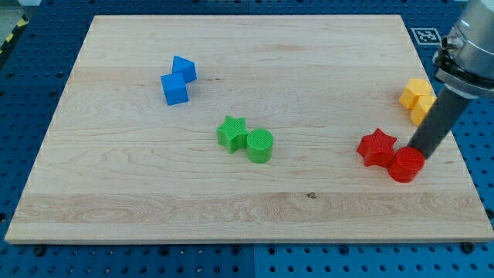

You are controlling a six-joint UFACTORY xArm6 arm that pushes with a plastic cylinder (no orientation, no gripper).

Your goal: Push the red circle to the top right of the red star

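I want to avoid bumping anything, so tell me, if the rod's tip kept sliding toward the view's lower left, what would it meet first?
My tip already sits at the red circle, apparently touching its upper right edge, so it would meet that first. The red star lies beside it, probably next.

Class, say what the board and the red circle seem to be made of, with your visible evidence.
Board: pale wood, likely maple or similar; grain lines and a small dark knot show, matte finish.
Red circle: probably plastic, perhaps 3D-printed; uniform colour, faint ridges on top. My tip is at its upper edge.
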